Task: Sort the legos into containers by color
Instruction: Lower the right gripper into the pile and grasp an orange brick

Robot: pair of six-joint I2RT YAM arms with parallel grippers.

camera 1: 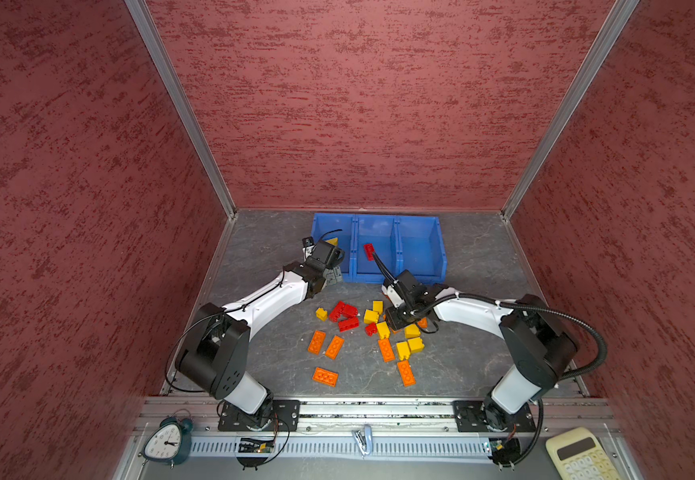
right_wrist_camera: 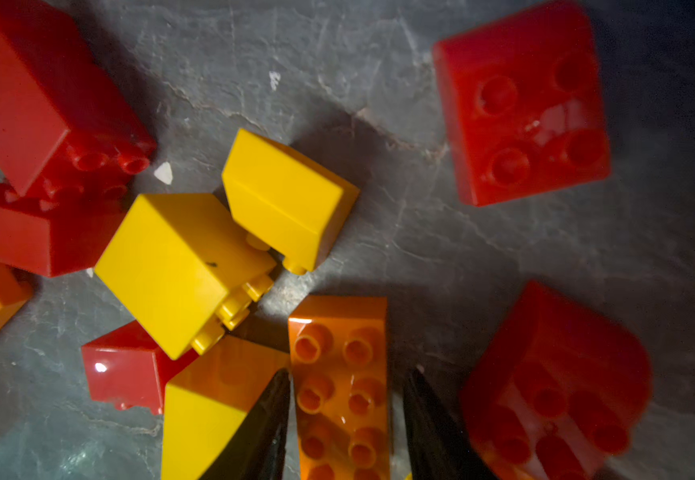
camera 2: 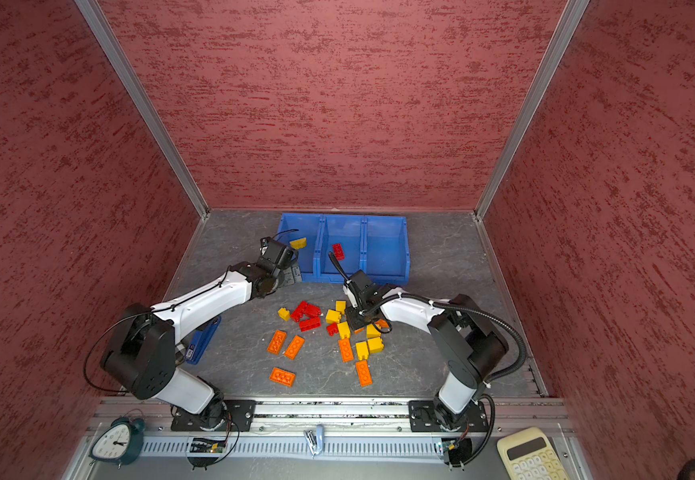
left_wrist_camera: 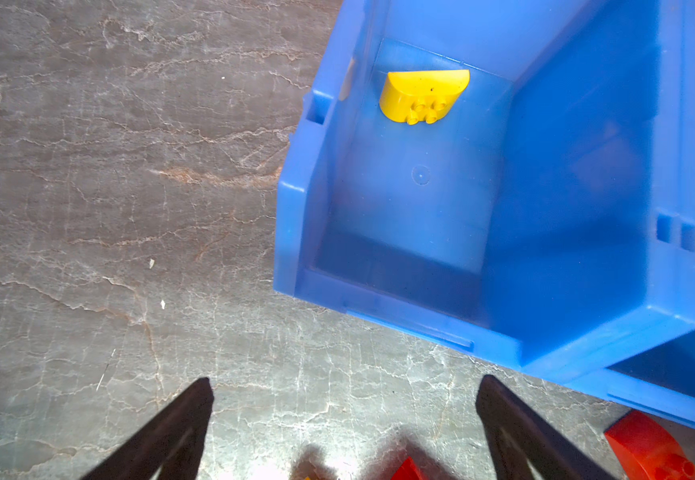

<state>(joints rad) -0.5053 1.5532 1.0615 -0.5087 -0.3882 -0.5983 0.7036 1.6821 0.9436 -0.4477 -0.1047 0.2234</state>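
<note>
Both top views: bricks [camera 1: 350,318] heaped just near of blue bins [camera 1: 437,249]; yellow brick [camera 1: 331,241] in left bin [camera 1: 337,222], red brick [camera 1: 368,251] in middle.
Left wrist: left gripper [left_wrist_camera: 346,380] spread wide.
Right wrist: right gripper [right_wrist_camera: 350,372] straddles orange brick [right_wrist_camera: 339,332], grip unclear.

Red, yellow, orange legos [camera 2: 294,347] lie scattered before the blue containers [camera 2: 385,276]

From high above my near edge, both top views share the whole grey marbled desk [camera 1: 483,257]; my wrist cameras look down from close.
</note>
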